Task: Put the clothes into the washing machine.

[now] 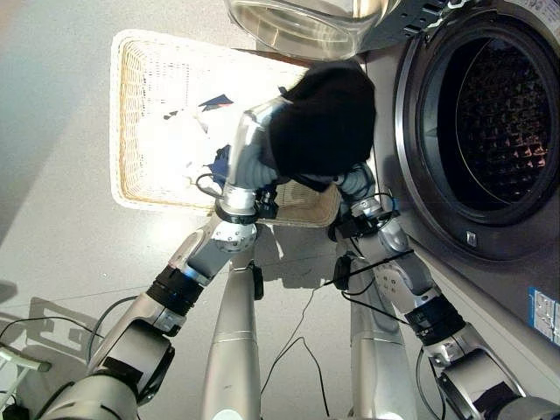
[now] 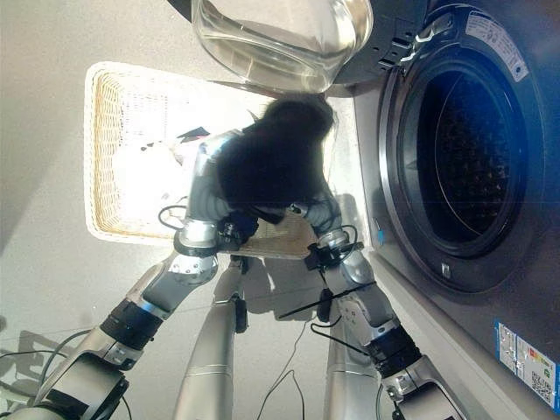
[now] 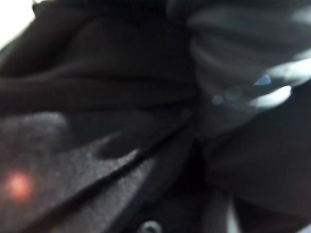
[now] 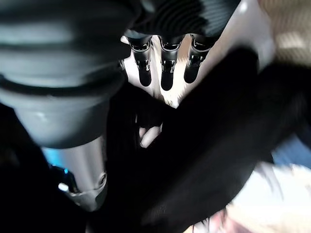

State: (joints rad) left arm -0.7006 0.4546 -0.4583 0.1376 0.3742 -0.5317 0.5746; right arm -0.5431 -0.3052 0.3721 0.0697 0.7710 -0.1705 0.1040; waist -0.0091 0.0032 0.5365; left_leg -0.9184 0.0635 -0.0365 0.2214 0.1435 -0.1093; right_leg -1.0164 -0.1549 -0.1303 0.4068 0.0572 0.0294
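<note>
I see hard light washing out the wicker basket [image 1: 131, 105] and its contents to near white. The black garment [image 1: 325, 118] reads as a blurred, detailless mass. Glare streaks the glass door [image 2: 280, 39]. The left wrist view is dim and out of focus.

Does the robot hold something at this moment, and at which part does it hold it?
A black garment is bunched up over both arms, above the wicker basket. The left hand holds it and the right hand is open; the place of the hold on the cloth cannot be told.
</note>
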